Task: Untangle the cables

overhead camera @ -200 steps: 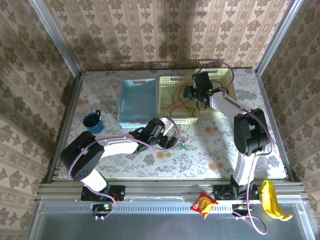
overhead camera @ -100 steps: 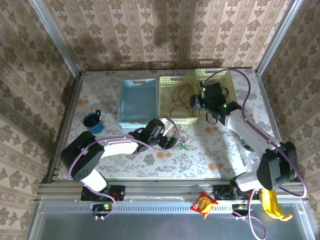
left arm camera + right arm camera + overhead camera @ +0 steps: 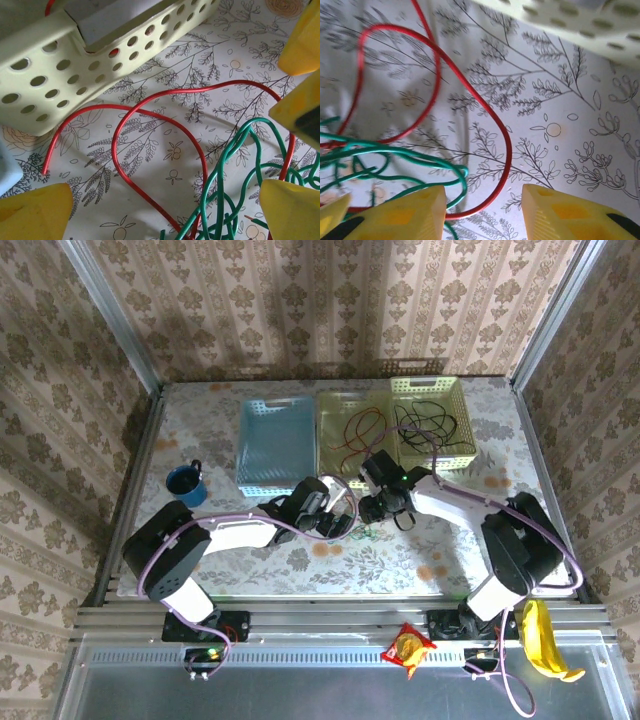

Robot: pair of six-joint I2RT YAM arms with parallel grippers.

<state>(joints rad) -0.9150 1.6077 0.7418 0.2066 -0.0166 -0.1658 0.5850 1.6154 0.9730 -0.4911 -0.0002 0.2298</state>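
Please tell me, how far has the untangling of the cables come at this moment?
Done, it seems: the black cable lies alone in the right basket. In hand: the left claw and the right claw, both open and gripping nothing, hover low over the table. Left to do: the red cable, lying in front of the middle basket, crosses the green cable.

red cable (image 3: 509, 150) | green cable (image 3: 220, 172) | apparently tangled together, on table (image 3: 450, 550)

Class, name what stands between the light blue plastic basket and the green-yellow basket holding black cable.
In the top view, a pale yellow perforated plastic basket stands there, holding loops of thin red cable.
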